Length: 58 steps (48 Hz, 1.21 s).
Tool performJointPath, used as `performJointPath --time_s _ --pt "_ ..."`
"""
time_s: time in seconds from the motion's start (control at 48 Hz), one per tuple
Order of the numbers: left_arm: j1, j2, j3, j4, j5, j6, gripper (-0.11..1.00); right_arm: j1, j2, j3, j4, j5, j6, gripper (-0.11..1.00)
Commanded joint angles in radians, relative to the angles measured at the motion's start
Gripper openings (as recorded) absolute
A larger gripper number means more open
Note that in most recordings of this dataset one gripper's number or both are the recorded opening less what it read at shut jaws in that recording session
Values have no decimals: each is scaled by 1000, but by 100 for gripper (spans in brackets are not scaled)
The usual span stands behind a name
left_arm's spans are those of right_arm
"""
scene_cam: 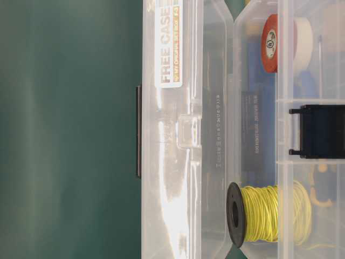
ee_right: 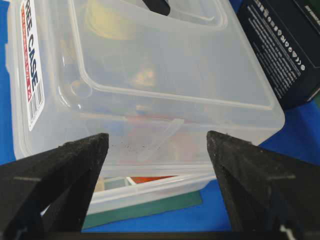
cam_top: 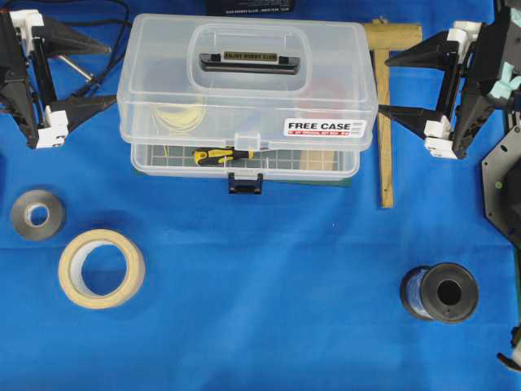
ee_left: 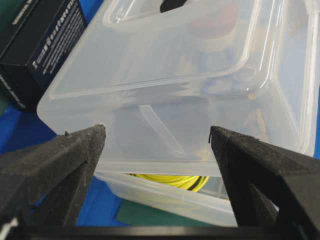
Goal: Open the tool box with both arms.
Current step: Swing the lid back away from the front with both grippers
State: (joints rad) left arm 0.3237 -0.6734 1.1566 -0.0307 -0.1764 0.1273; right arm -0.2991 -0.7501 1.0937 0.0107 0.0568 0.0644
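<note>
The tool box is a clear plastic case with a black handle and a white "FREE CASE" sticker. Its black latch hangs loose at the front. A gap shows between lid and base in both wrist views. My left gripper stands open at the case's left end, its tips just short of the wall. At the right end my right gripper is open too and faces that end wall. Neither holds anything. I cannot tell whether the tips touch.
A grey tape roll and a masking tape roll lie front left. A black spool sits front right. A wooden T-square lies beside the case's right end, under my right gripper. A black carton stands behind the case.
</note>
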Motion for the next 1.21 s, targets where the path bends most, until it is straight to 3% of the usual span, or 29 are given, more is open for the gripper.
performJointPath --time_s 0.0,0.5,1.188 --pt "5 -3 -61 -3 -54 -5 91 -3 -3 -55 6 -23 5 83" --pt "126 61 -84 -3 -124 -5 91 -91 0 -72 8 -71 5 83" --pt "215 161 -140 -3 -143 -5 91 -258 63 -83 6 -112 3 83"
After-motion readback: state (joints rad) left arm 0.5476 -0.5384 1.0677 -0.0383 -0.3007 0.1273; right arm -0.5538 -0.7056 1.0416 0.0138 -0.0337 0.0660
